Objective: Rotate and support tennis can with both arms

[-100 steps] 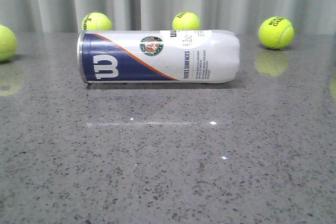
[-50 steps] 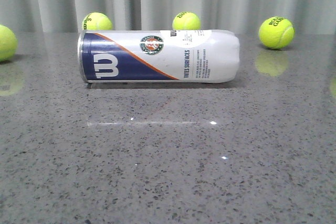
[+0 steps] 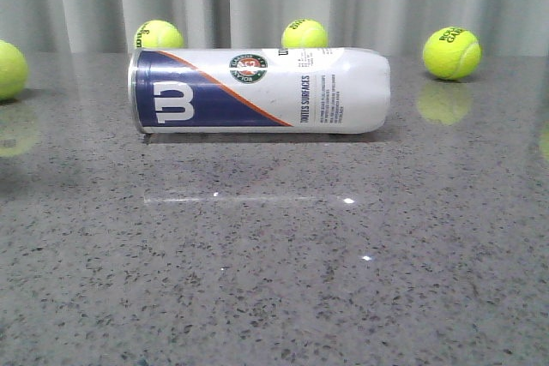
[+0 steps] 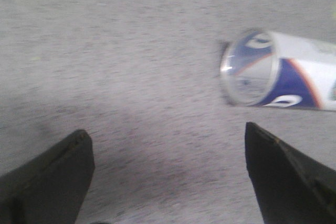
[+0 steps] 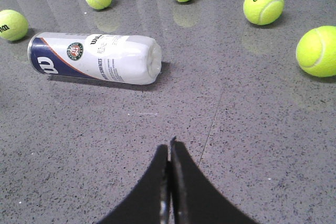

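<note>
the table (image 3: 274, 280) is speckled grey stone, polished enough to mirror the fuzzy felt tennis balls (image 3: 451, 52); the tennis can (image 3: 257, 91) looks like smooth, semi-gloss plastic with a shiny metal rim; the right gripper (image 5: 169, 182) fingers seem matt black plastic

Tennis can (image 3: 259, 91) lying on table (image 3: 274, 280); balls (image 3: 304, 34) behind.

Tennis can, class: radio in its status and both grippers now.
Left gripper open, empty. Right gripper shut, empty. Tennis can on its side, untouched. Nothing blocking.
</note>
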